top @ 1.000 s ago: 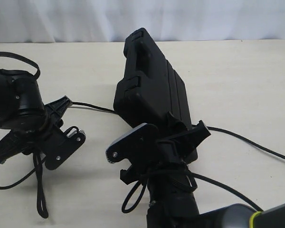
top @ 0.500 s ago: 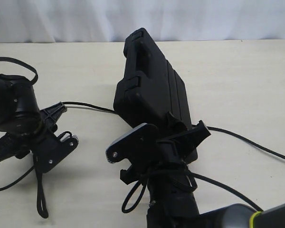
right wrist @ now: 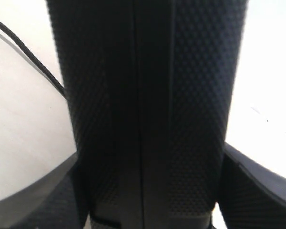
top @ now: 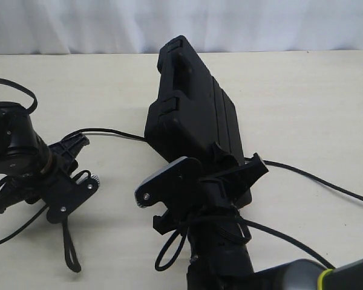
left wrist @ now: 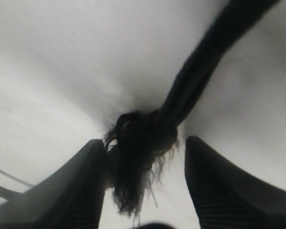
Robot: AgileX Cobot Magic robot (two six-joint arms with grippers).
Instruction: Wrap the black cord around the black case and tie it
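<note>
The black case [top: 190,109] is tilted up on end mid-table. My right gripper [top: 239,160] is shut on its near end. In the right wrist view the textured case [right wrist: 148,71] fills the gap of that gripper [right wrist: 150,160], with both fingers against its sides. The black cord [top: 112,133] runs from the case's left side to my left gripper [top: 88,158], and another stretch [top: 314,179] trails off to the right. In the left wrist view the cord's frayed knotted tuft [left wrist: 133,157] sits between the spread fingers of the left gripper [left wrist: 145,143]. It touches one finger only.
A braided black loop [top: 69,248] lies on the pale table [top: 302,103] beneath the left gripper. Thin arm cables [top: 12,84] curl at the far left. A white curtain [top: 78,24] closes off the back. A cable loop [top: 169,251] hangs off the right arm.
My left gripper has come down toward the table, and the cord between it and the case now bows slack. The loop below it has shifted right. The right gripper has stayed still.
</note>
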